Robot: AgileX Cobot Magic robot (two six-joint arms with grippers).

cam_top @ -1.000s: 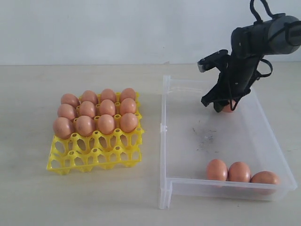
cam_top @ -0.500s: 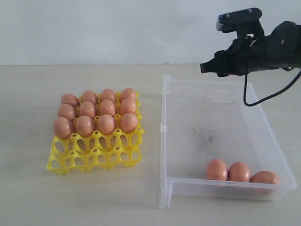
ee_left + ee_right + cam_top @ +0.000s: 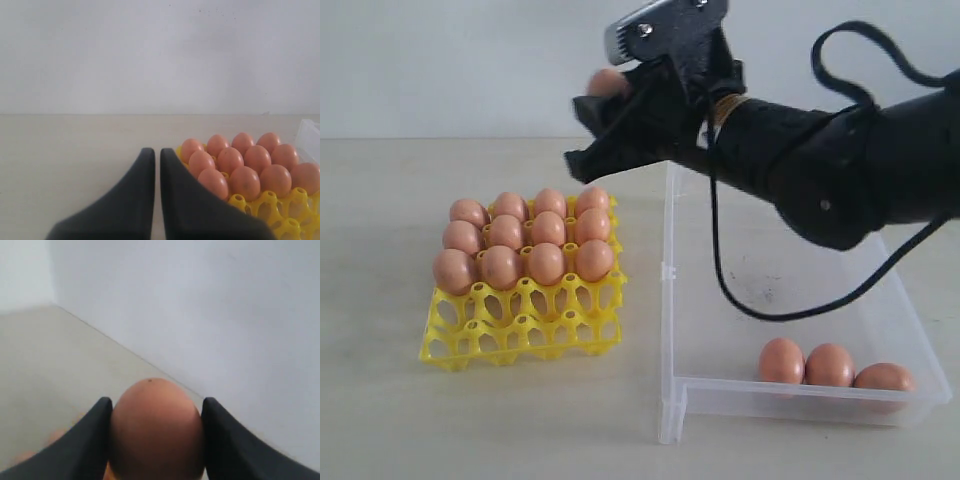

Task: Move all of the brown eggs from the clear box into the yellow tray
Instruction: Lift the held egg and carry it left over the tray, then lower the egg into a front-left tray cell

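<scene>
Eggs left in box: three brown eggs (image 3: pixel 829 364) lie in a row against the near wall of the clear box (image 3: pixel 668 300).
Yellow tray: the yellow tray (image 3: pixel 520 335) sits on the surface (image 3: pixel 380 400) left of the box. Its nearest cups are bare, and twelve eggs fill the three rows behind.
Left gripper: the left gripper (image 3: pixel 156 152) is raised beside the tray, fingers pressed together on nothing.
Held egg: the held egg (image 3: pixel 607 82) is high up, pinched in the right gripper (image 3: pixel 155 410), over or just beyond the tray's far right corner.
Handling: probably light, rigid, smooth and thin-shelled, so it would crack if squeezed or dropped. Grip gently across the widest middle.
Views: the right wrist view shows the fingers flanking the egg's widest sides, which the exterior view blurs. The exterior view best shows the free cups and the box.
</scene>
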